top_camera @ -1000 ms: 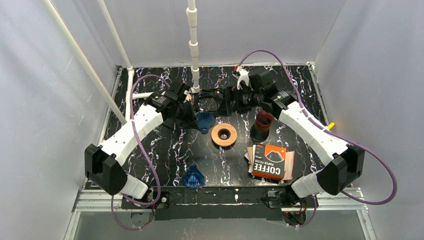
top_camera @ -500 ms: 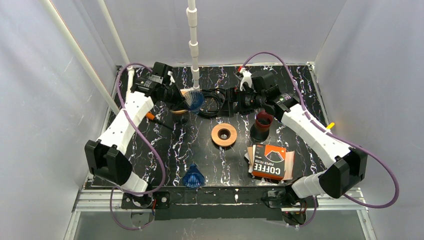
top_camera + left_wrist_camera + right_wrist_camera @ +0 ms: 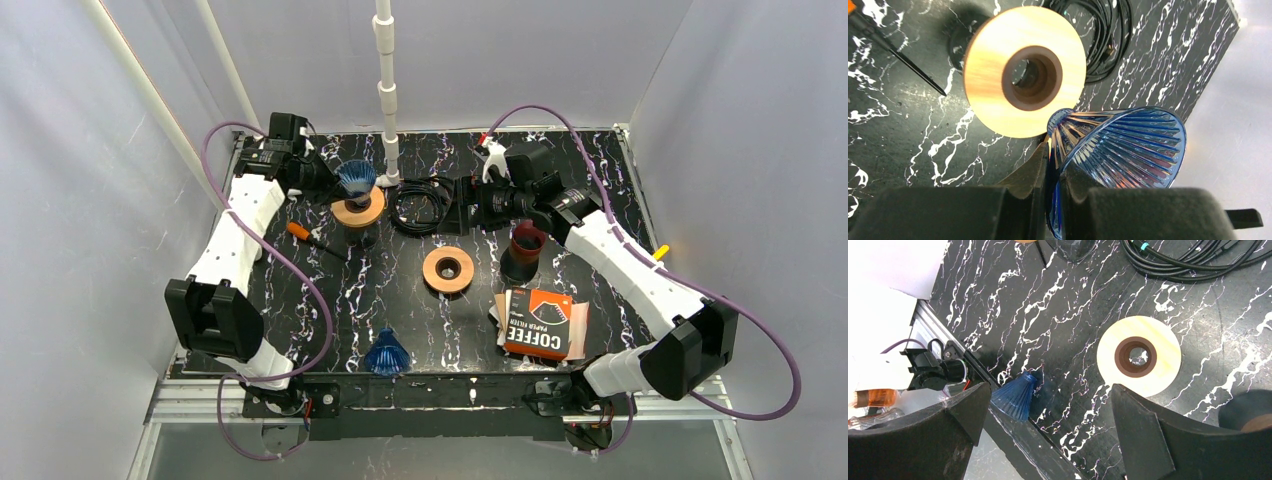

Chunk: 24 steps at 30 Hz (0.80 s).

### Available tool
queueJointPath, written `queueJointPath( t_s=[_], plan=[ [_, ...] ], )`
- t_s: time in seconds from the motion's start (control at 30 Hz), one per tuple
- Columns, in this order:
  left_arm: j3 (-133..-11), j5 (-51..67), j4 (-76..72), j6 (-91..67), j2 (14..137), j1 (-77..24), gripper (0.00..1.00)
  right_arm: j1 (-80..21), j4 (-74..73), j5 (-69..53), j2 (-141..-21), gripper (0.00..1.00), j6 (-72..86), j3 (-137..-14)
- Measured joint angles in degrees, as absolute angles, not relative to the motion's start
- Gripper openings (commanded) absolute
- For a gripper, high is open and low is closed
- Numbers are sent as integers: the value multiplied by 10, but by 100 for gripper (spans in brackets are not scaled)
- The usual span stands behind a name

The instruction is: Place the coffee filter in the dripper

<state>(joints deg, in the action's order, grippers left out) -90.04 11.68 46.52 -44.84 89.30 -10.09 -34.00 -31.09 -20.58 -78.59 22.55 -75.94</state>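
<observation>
One blue dripper (image 3: 1118, 150) is clamped by its rim in the left claw (image 3: 1054, 150), just beside a wooden ring (image 3: 1024, 70). The right claw (image 3: 1048, 390) hangs with fingers wide apart. The coffee filter pack (image 3: 540, 323) lies, apparently flat, on the desk (image 3: 400, 300).

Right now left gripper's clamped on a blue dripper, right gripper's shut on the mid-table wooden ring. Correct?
Wrong on the right: the right gripper is open, holding nothing; the right wrist view shows the wooden ring lying free below it. The left gripper does clamp a blue dripper.
</observation>
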Motion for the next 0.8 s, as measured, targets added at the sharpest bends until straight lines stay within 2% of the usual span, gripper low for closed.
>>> queueJointPath(
  t_s=[0.8],
  plan=[
    [-875, 118, 409, -472, 931, -54, 0, -338, -316, -200, -786, 98, 223, -759]
  ],
)
